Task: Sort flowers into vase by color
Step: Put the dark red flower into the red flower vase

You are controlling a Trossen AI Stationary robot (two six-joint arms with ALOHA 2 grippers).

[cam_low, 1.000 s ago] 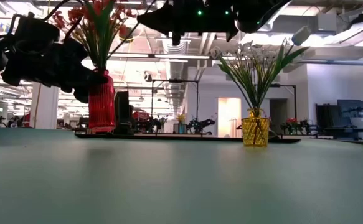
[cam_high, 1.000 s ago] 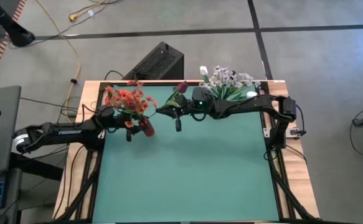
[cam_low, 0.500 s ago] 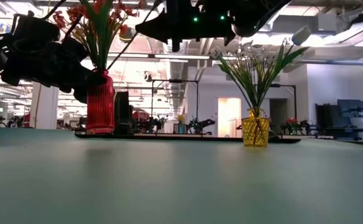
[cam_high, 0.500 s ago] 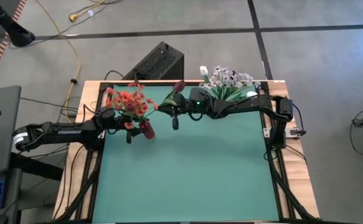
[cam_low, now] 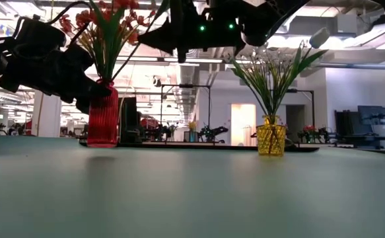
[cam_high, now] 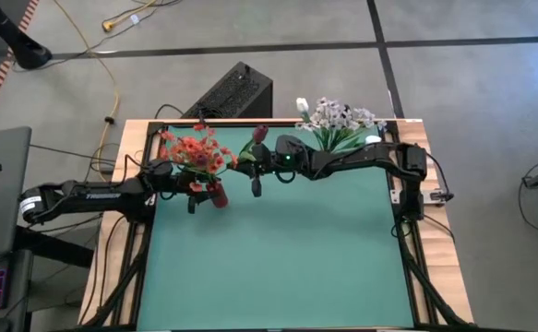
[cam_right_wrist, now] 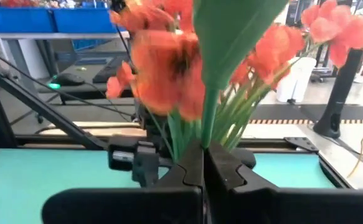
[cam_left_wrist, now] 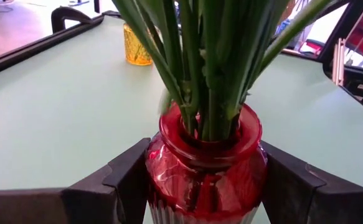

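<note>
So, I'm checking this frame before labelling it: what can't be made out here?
- High view: whether the left gripper has lifted the red vase off the table; arm and blossoms cover it.
- Low view: the dark pink bud is cut off by the top edge.
- Right wrist view: the held stem shows, but a leaf hides its bud.
- Yellow vase: flower count too small to tell.

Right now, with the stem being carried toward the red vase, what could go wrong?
The left gripper clamps the ribbed red glass vase, apparently lifted off the green table; a bump might tip it. The vase neck is packed with green stems. The right gripper, shut on the dark pink bud's stem, could snag the orange-red blossoms.
</note>
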